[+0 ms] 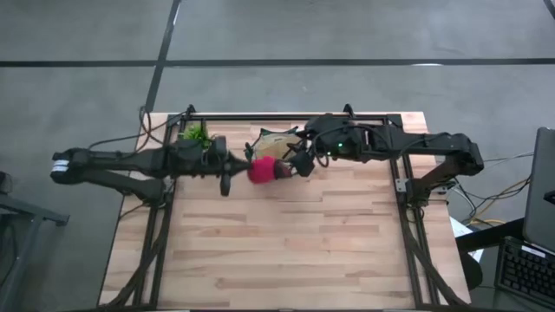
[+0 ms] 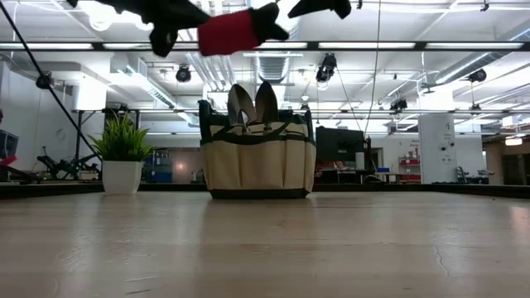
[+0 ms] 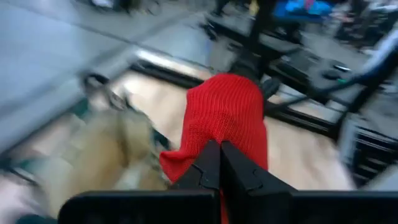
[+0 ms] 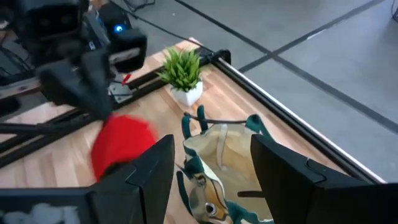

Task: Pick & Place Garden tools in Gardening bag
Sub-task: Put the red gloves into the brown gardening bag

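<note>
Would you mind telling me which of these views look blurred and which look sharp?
Left wrist view: the table and bag smear with motion blur; only the red glove reads clearly. Right wrist view: the glove and the far arm blur, the plant stays crisp. Low view: sharp, backlit by ceiling lights.

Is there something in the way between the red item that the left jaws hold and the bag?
Partly. The right gripper, jaws open, hangs beside the red item, right over the bag. Two trowels already stand up out of the bag. The plant stands off to the side.
</note>
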Tool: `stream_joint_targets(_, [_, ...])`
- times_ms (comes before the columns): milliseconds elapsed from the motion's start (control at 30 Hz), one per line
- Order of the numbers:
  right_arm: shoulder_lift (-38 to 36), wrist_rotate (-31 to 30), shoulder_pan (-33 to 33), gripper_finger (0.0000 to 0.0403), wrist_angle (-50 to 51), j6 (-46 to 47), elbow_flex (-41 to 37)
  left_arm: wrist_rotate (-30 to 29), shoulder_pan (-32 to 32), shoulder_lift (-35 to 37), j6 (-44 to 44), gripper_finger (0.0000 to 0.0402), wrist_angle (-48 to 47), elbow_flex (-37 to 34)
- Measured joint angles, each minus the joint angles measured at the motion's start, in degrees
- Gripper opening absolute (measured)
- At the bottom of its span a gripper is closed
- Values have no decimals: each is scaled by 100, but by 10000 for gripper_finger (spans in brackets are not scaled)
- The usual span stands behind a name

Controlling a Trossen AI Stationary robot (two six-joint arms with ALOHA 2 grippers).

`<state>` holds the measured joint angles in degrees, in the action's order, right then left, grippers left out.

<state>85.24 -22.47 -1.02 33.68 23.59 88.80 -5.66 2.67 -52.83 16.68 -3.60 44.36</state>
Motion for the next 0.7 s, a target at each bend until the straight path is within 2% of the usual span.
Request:
stream_joint_targets(167, [-122, -29, -2, 203, 0, -37, 1, -196, 647, -214, -783, 0, -37, 458])
stream_joint_targets(367, [-108, -24, 0, 203, 3, -63, 1, -97, 1357, -627, -819, 0, -44, 867])
stream_joint_targets(600, [-63, -19, 0, 203, 5, -63, 1, 156, 1489, -1135, -915, 4, -124, 1134])
stream_joint_targets(700, [-64, -19, 0, 203, 9, -63, 1, -146, 1487, -1270, -679, 8, -221, 1184])
